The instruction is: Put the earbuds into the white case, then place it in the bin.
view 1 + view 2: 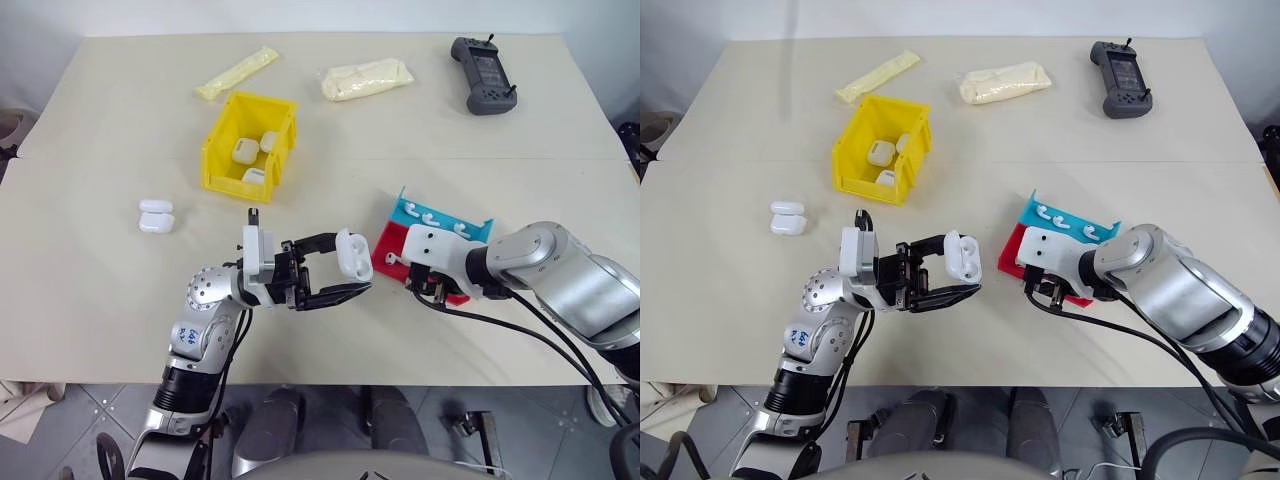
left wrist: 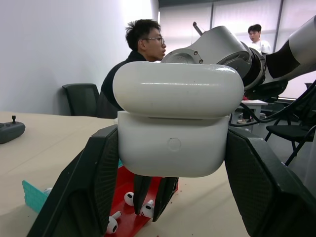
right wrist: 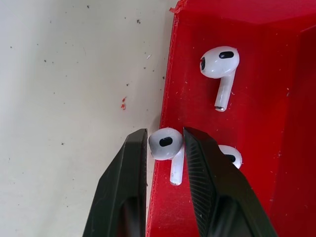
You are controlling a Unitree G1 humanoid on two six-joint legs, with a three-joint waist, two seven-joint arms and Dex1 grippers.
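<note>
My left gripper [image 1: 350, 266] is shut on a white case [image 1: 352, 254] and holds it above the table, just left of the tray; the case's lid [image 2: 177, 89] is wide open. My right gripper [image 3: 165, 134] points down into the red part of the red-and-blue tray [image 1: 386, 263], its fingers closed on one of the earbuds [image 3: 166, 142] at the tray's edge. Two more earbuds [image 3: 220, 62] lie loose on the red floor nearby. Other earbuds [image 1: 431, 216] rest on the blue part. The yellow bin [image 1: 222, 135] stands farther back on the left with several white cases [image 1: 246, 150] inside.
One white case lies open on the table left of the bin. At the back are two pale plastic bags [image 1: 366, 78] and a dark handheld controller [image 1: 483, 75]. Two people [image 2: 143, 49] show beyond the table in the left wrist view.
</note>
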